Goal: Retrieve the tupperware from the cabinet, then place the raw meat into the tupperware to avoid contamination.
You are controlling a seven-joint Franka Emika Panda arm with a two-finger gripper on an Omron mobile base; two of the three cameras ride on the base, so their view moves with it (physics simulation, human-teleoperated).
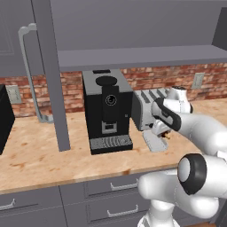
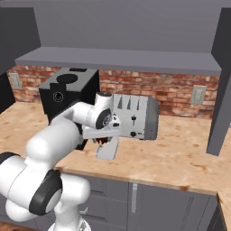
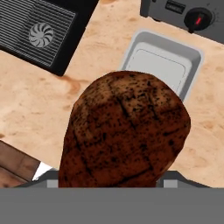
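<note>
Just above the countertop (image 2: 180, 153), the raw meat (image 3: 124, 131) hangs in the gripper (image 2: 103, 140), a dark reddish-brown lump looming close to the hand camera and hiding the finger tips; in the right base view it shows as a small dark piece under the hand. The jaws stand fairly wide and appear clamped on the meat's thick body, though the contact itself is hidden.

Beyond the meat, the tupperware (image 3: 162, 63) sits open-side up on the counter, empty, its near edge hidden behind the lump. The hand view puts it ahead of the fingers and a little to one side — not yet squarely beneath the meat. Its long axis runs away from the hand toward the silver toaster (image 2: 135, 116), which stands just behind its far end. From the left base view the tupperware (image 1: 155, 142) lies right of the black coffee machine (image 1: 107, 111), apart from it.

By my judgement the coming move turns on that offset: the meat wants carrying forward over the container's middle — then a short descent before release. The cabinet (image 1: 133, 26) above is open.
</note>
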